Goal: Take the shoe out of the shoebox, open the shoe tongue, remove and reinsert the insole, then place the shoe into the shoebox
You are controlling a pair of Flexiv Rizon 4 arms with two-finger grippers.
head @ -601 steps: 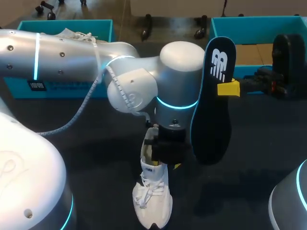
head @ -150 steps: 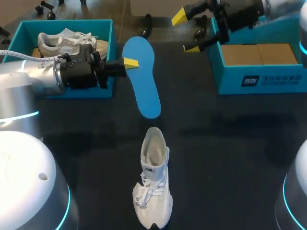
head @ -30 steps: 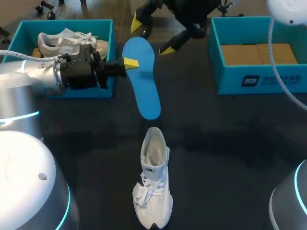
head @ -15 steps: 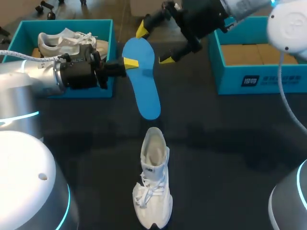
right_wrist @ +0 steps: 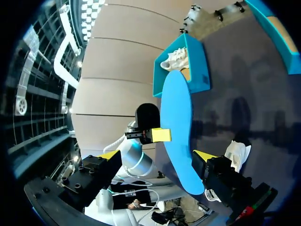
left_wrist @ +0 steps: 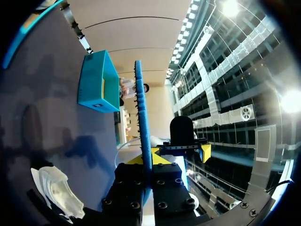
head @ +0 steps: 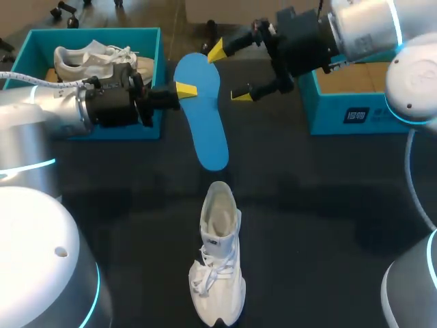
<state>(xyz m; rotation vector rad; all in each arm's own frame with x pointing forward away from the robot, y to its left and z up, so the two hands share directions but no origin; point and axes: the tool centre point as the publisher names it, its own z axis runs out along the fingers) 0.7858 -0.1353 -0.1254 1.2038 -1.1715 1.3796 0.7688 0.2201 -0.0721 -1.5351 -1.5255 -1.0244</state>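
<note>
Nearest the camera, the white sneaker [head: 220, 263] stands on its sole on the black table [head: 328, 225], toe toward the robot, laces tied and its mouth open upward. It lies below and just short of both grippers, touched by neither. Beyond it the blue insole [head: 203, 113] hangs in the air with its lower tip above the sneaker's heel. The left gripper [head: 183, 89] pinches it by one long edge, the yellow tips pressed onto the foam from both sides. In the left wrist view the insole [left_wrist: 142, 122] runs edge-on straight out from between the left gripper's [left_wrist: 145, 160] fingers, with the sneaker [left_wrist: 54, 188] down beside them. The right gripper [head: 228, 72] comes in from the other side at the insole's far end, its fingers spread wide and holding nothing. One tip is by the insole's top edge and the other just off its side, and contact cannot be made out. From the right wrist the insole [right_wrist: 178, 132] stands broadside ahead of the gap of the right gripper's [right_wrist: 156, 155] fingers. Farthest back, behind the left gripper, a teal shoebox [head: 41, 41] holds a second white sneaker [head: 95, 61]. Behind the right arm a matching open shoebox [head: 341, 113] shows only its brown cardboard floor.
</note>
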